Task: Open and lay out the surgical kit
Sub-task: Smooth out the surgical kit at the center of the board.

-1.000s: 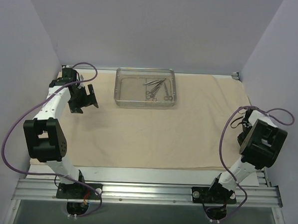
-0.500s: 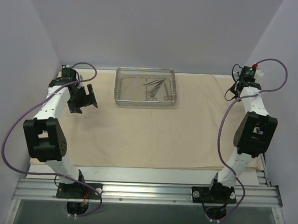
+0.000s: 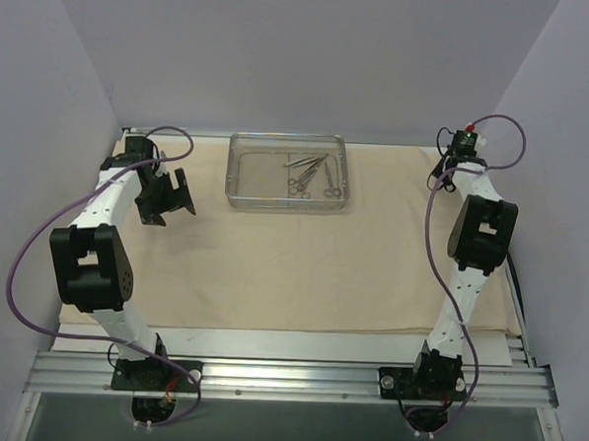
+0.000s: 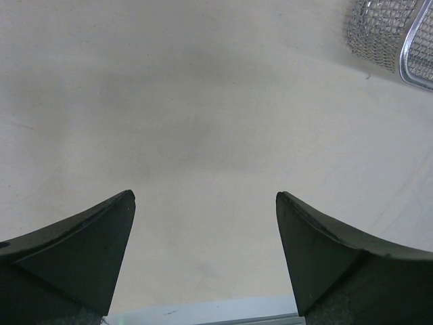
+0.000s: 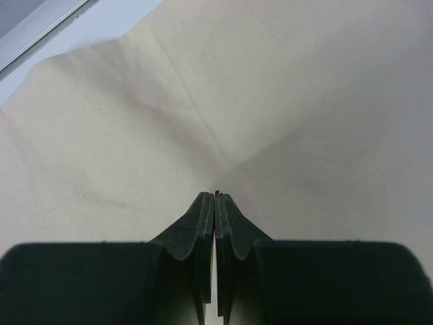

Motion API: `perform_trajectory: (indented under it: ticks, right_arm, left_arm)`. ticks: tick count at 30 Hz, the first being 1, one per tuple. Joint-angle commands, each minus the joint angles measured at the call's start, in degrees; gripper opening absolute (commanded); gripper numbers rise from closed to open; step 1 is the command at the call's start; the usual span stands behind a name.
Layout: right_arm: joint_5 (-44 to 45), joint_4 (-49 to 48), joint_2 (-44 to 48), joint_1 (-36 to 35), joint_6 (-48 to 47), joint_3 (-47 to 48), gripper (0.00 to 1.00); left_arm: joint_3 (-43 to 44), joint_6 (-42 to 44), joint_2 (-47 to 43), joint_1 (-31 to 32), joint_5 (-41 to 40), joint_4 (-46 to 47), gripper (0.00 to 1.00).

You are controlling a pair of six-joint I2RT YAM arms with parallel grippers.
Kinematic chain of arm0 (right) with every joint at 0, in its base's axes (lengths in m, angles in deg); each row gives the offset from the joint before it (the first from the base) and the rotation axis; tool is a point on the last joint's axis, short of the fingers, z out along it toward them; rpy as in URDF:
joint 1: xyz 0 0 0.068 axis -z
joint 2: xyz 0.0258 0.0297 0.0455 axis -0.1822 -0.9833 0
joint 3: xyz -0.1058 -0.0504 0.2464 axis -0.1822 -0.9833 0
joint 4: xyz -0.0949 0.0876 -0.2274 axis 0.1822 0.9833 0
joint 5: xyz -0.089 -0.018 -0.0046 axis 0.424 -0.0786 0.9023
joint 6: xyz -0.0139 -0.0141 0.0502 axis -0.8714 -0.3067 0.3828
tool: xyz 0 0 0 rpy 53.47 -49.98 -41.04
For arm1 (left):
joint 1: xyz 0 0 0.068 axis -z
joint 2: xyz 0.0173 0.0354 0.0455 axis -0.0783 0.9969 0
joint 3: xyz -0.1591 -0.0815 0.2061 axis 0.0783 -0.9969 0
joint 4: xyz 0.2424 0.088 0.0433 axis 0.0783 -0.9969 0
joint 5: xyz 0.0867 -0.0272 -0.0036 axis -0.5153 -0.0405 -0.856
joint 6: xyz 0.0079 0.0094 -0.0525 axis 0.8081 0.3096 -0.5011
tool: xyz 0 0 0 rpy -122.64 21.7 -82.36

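Right gripper [image 5: 215, 196] has swung to the far corner of the cloth [image 3: 302, 270], shut tight. Left gripper [image 4: 205, 194], wide open and empty, is nearer the tray [image 3: 285, 206], off to its left.

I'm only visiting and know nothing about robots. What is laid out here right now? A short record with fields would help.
cloth wrap: beige, spread out flat
tray: see-through, rectangular, standing on the cloth at the far middle
instruments: slim metal scissors and forceps, lying inside the tray, towards its right half
left gripper: open, over bare cloth to the left of the tray, holding nothing
right gripper: shut, near the cloth's far right corner; creases run to its tips, but whether it pinches the cloth cannot be told
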Motion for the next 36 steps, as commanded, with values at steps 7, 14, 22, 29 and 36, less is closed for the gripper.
perform_trajectory:
  ticks: [7,14,22,29,36]
  right_arm:
    - [1.80,2.65,-4.15,1.08,-3.01,5.36,0.00]
    - [3.11,8.35,-8.99,3.63,-3.45,7.12,0.00]
    - [8.31,15.83,-15.14,8.20,-5.11,15.54,0.00]
    - [7.07,19.36,-10.25,6.36,-4.27,20.68,0.00]
    - [3.64,17.86,14.60,7.41,6.65,-7.88,0.00]
  left_arm:
    - [1.87,1.21,-1.22,-0.23,0.92,0.49,0.94]
    - [2.22,1.30,-0.78,-0.23,0.31,0.14,0.94]
    - [1.17,1.48,-1.57,-0.23,-0.40,-0.39,0.94]
    - [1.17,1.48,-1.74,-0.15,-1.19,-1.00,0.94]
    - [0.11,1.13,-1.74,-0.23,-2.95,-0.30,0.94]
